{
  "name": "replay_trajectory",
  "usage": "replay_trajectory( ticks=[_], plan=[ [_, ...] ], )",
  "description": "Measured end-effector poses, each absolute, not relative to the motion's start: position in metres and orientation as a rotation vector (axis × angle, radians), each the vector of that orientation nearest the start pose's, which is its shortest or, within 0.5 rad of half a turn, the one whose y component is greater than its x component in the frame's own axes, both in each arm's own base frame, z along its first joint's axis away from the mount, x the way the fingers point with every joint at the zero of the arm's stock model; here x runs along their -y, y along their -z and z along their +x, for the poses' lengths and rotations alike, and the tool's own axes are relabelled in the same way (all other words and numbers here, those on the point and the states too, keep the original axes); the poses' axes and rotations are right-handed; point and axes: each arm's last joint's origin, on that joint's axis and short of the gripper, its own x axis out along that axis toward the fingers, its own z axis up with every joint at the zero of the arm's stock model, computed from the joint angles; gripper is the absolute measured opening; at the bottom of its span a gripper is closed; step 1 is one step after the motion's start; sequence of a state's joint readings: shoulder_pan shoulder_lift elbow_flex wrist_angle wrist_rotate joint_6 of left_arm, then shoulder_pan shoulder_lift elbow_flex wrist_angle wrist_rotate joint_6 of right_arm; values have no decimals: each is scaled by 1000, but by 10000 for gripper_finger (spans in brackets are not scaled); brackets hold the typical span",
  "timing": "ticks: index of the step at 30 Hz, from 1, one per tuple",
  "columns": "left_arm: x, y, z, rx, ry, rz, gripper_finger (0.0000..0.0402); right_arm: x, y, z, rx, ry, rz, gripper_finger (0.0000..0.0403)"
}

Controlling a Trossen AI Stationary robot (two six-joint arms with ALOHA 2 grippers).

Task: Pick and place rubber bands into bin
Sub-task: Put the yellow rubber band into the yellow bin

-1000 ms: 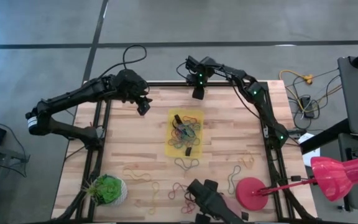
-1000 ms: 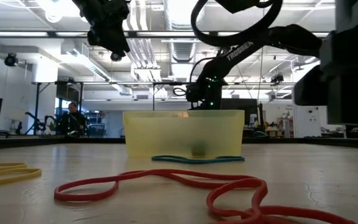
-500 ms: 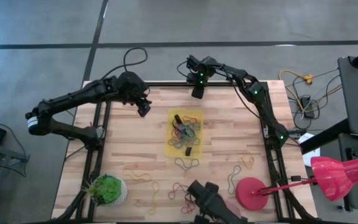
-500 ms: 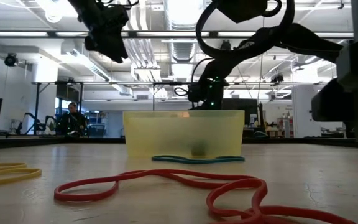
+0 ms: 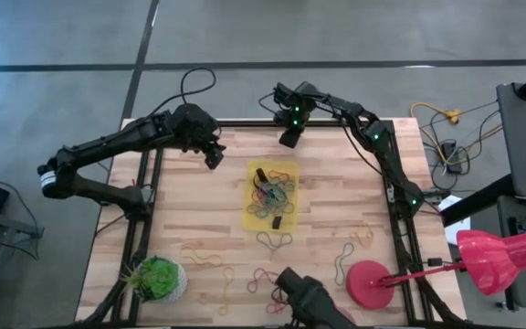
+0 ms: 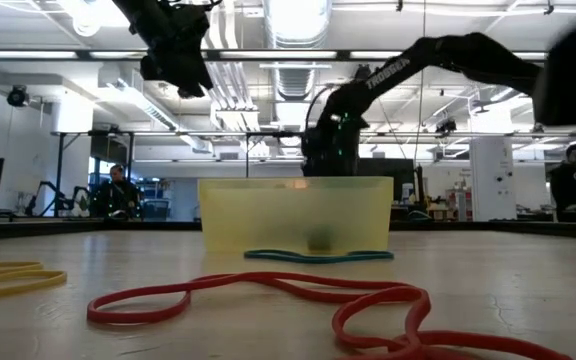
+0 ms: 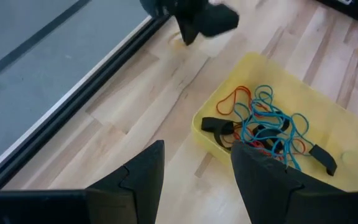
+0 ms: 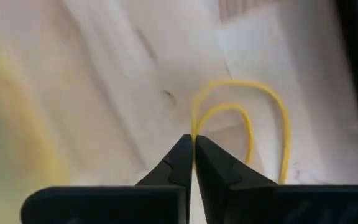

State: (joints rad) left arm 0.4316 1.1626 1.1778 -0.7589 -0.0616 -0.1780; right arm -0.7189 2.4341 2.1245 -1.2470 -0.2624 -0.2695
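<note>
The bin (image 5: 251,196) is a shallow yellow tray at mid-table holding several rubber bands (image 5: 274,194) and small dark blocks (image 7: 216,124). More rubber bands lie loose on the wood nearer the front, among them red (image 6: 268,295), blue-grey (image 5: 274,240) and yellow (image 5: 199,256). My right gripper (image 5: 289,139) points down at the far edge behind the bin, shut on a yellow rubber band (image 8: 241,106). My left gripper (image 5: 213,155) hovers open off the bin's far left corner, and nothing sits between its fingers (image 7: 194,174). My right gripper pinches one short stretch of the yellow rubber band (image 8: 194,124) between its two fingertips, coming from above and pointing steeply down. The rest of the band curves away in a double loop just over the wood. I cannot tell whether that loop rests on the table.
A green plant ball (image 5: 158,279) stands at the near left corner and a round red disc (image 5: 368,283) at the near right. A bulky dark thing (image 5: 313,302) sits at the near edge. Dark frame rails (image 5: 149,196) run along both table sides.
My right gripper has turned at the wrist and risen slightly at the far edge behind the bin. The bulky dark thing at the near edge has shifted toward that edge and partly left the right side of the low view.
</note>
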Motion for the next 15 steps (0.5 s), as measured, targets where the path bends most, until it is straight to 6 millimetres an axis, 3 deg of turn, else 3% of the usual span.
replay_trajectory(
  ticks=[11,15],
  plan=[
    [-100,-345,213,-662,-523,-265,170,281,-266,367,-1099,113,530,8],
    [-100,-345,213,-661,-522,-263,170,255,-293,368,-1065,134,683,8]
  ],
)
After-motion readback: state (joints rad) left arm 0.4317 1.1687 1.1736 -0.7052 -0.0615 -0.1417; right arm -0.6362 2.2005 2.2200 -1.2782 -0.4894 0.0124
